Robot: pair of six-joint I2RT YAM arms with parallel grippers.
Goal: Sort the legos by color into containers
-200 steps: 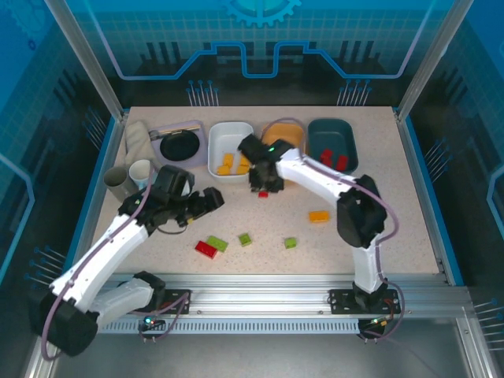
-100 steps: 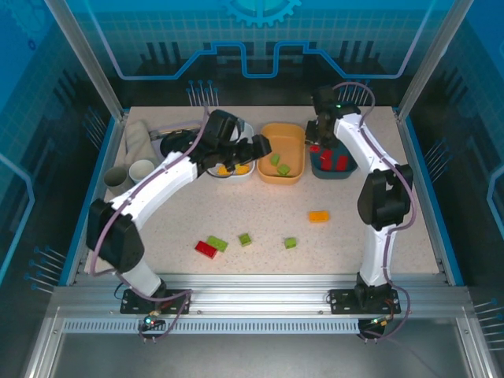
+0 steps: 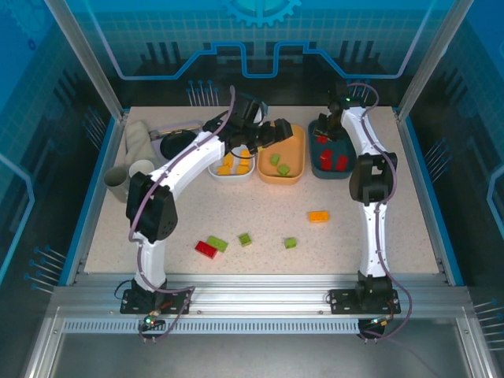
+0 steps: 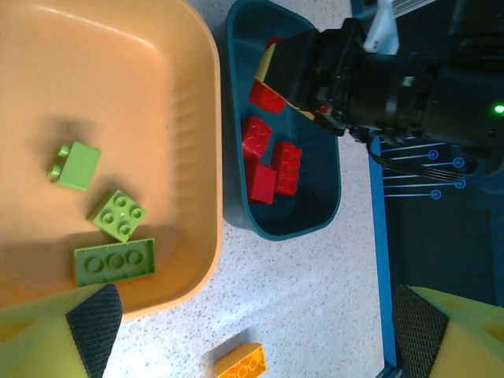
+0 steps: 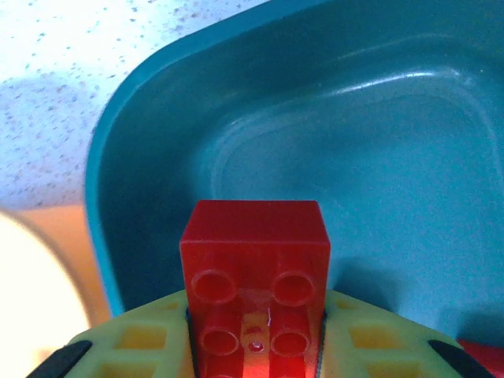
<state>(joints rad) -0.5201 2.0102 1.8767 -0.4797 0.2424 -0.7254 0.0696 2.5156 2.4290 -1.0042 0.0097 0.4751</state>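
Legos already sit in all three containers. Three light green bricks (image 4: pixel 118 214) lie inside the orange tub (image 4: pixel 189 118). Red bricks (image 4: pixel 272 169) lie in the dark teal tub (image 4: pixel 323 213) just right of the orange tub, and yellow-orange bricks (image 3: pixel 228 164) in the white tub (image 3: pixel 232 176) just left of it. The right gripper (image 5: pixel 253 331) is clamped on one red lego (image 5: pixel 253 244), held above the teal tub's far end. The left gripper (image 3: pixel 277 134) hangs over the orange tub, jaws spread wide with nothing between them. On the table (image 3: pixel 378 236), nearer the arm bases than the orange tub, lie a yellow-orange brick (image 3: pixel 318 216), two separate green bricks (image 3: pixel 245 239), and a red brick (image 3: pixel 207 249) touching a green brick (image 3: pixel 218 242).
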